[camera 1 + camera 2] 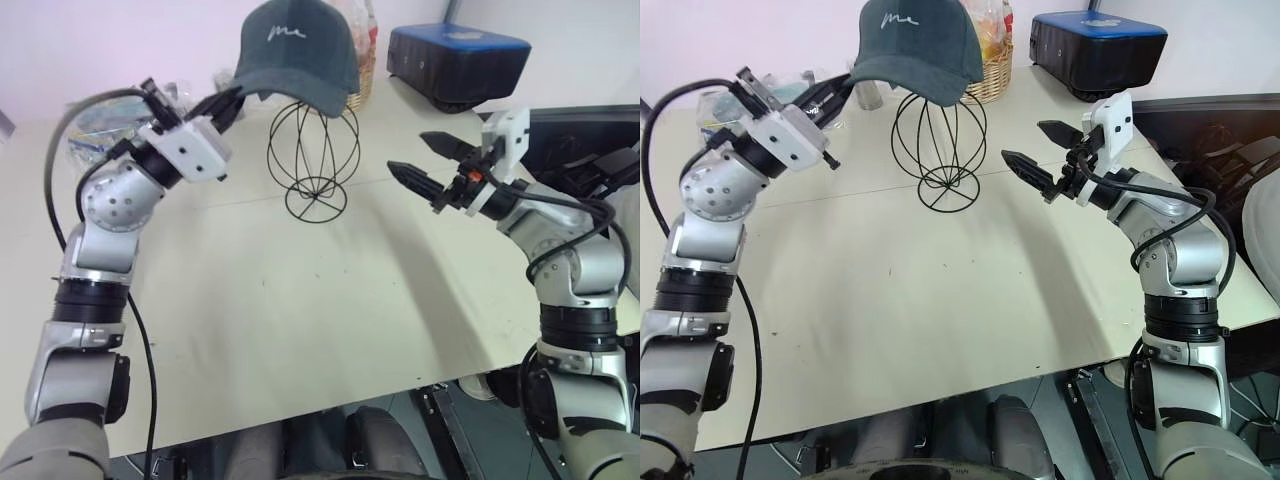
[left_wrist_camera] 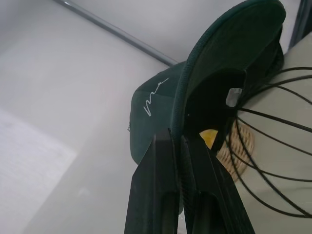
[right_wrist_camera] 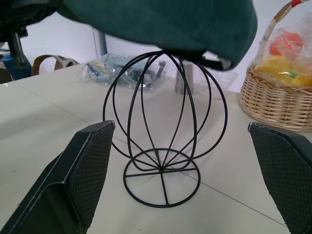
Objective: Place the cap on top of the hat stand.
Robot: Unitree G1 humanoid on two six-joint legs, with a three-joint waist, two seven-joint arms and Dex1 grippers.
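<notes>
The dark teal cap [image 1: 298,50] with white cursive stitching hangs tilted over the black wire hat stand [image 1: 313,160] on the table. Its back edge sits right at the globe's top; whether it rests there I cannot tell. My left gripper [image 1: 228,105] is shut on the brim's edge from the left, and the left wrist view shows both fingers [image 2: 161,161] pinching that brim beside the stand's wires [image 2: 273,146]. My right gripper [image 1: 406,150] stands open to the right of the stand, apart from it, pointing toward it. In the right wrist view the hat stand [image 3: 161,170] lies between its pads, under the cap [image 3: 170,22].
A wicker basket [image 1: 990,75] of fruit stands behind the stand. A blue-topped black box [image 1: 458,60] sits at the back right. A plastic bag of small items [image 1: 90,135] lies at the back left. Dark equipment [image 1: 590,150] borders the table's right side.
</notes>
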